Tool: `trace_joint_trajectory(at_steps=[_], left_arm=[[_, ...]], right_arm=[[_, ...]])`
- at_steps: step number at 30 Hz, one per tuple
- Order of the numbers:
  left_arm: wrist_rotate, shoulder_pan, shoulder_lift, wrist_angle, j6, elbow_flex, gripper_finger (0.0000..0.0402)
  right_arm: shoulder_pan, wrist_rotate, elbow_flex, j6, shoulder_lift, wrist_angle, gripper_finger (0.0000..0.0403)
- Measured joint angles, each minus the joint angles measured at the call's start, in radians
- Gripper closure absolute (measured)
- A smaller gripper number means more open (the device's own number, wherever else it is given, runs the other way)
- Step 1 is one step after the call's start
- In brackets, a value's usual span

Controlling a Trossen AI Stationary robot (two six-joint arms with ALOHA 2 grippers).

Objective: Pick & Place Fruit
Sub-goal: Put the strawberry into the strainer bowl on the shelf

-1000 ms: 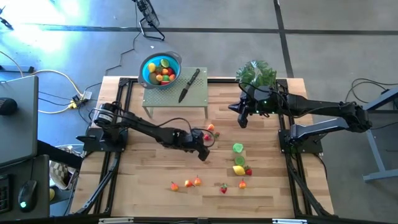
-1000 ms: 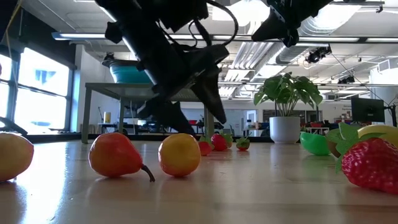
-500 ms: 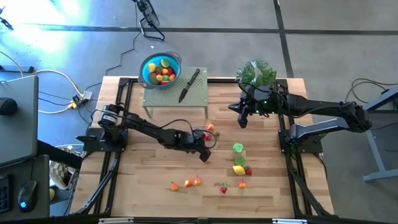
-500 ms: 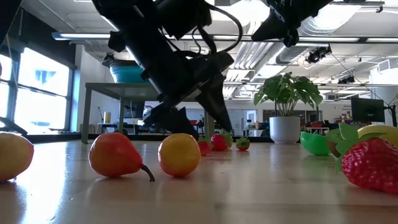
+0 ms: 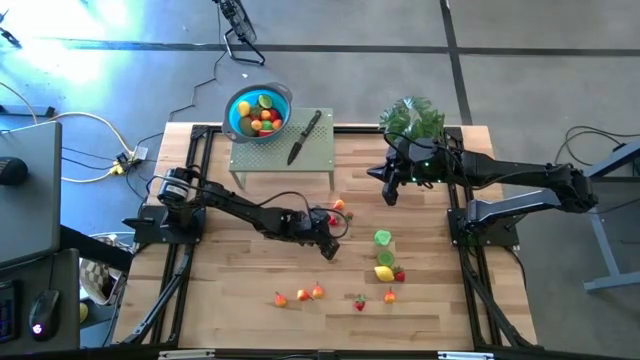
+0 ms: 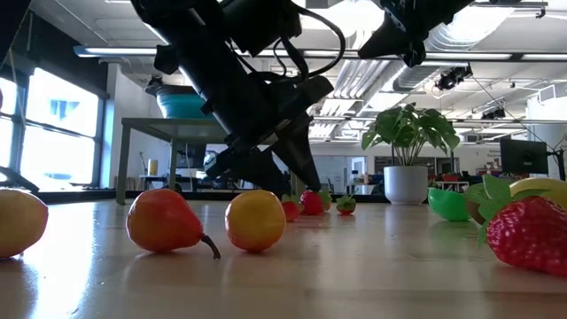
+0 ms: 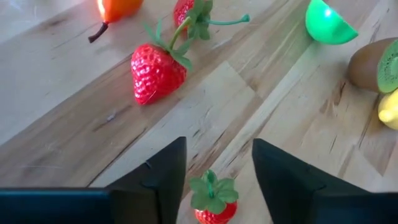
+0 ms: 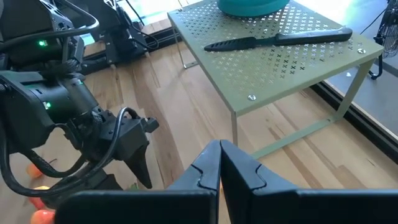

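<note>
Strawberry (image 7: 211, 202) between left jaws; second strawberry (image 7: 157, 70) ahead, bare wood between

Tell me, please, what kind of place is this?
Probably a robotics lab or workshop in an open office hall. Exposed ceiling pipes run overhead, a monitor stands beyond the wooden table, and loose cables cross the concrete floor.

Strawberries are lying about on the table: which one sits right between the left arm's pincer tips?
The small upright strawberry, leafy cap up, between the left pincer fingers. The bigger strawberry lies on its side farther off, outside them.
</note>
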Motion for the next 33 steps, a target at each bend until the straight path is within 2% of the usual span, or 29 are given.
trace_joint_trajectory(at_steps=[16,24,33], left_arm=[[0.0,0.0,0.0,-0.006,-0.001,0.0,0.0322],[0.0,0.0,0.0,-0.006,-0.001,0.0,0.0393],[0.001,0.0,0.0,-0.005,-0.001,0.0,0.04]], right_arm=[[0.0,0.0,0.0,0.0,0.0,0.0,0.0401],[0.0,-0.001,0.0,0.0,0.0,0.0,0.0401],[0.0,-0.002,0.0,0.0,0.0,0.0,0.04]])
